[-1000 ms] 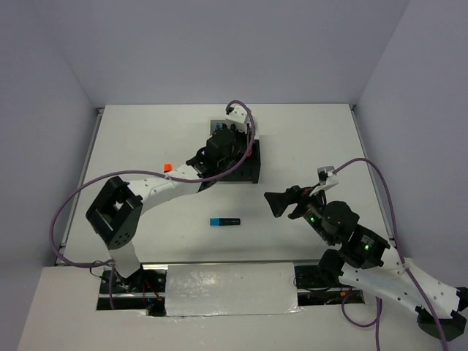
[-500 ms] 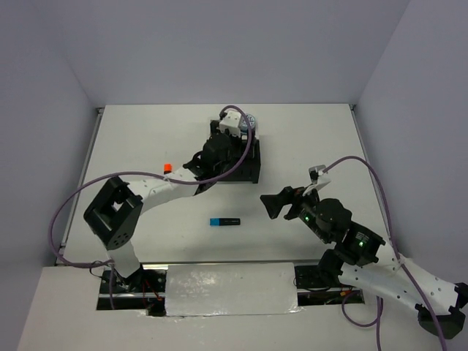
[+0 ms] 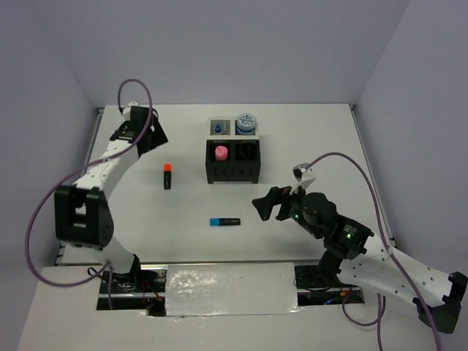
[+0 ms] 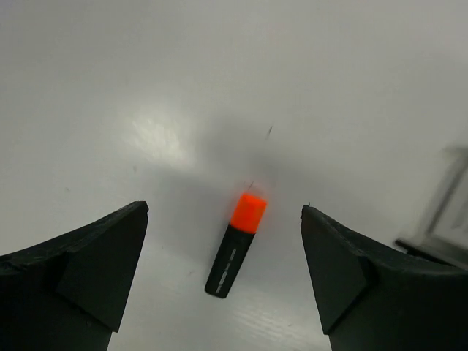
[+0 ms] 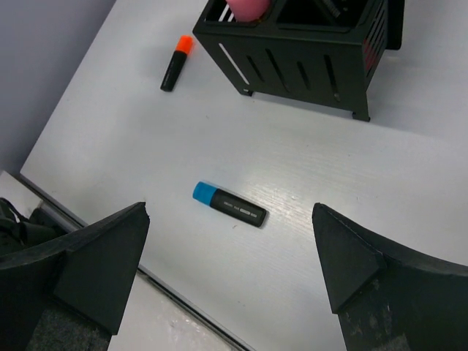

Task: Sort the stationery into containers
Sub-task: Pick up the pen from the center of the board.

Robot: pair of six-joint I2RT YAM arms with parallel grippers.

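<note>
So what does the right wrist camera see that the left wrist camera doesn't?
Only the right wrist view shows the blue-capped highlighter lying loose, the black box with a pink marker poking out of it, and the open right gripper. Only the left wrist view shows the open left gripper; a pale edge at its right is too blurred to name. Both show the orange-capped highlighter lying on the white table, outside any container.
</note>
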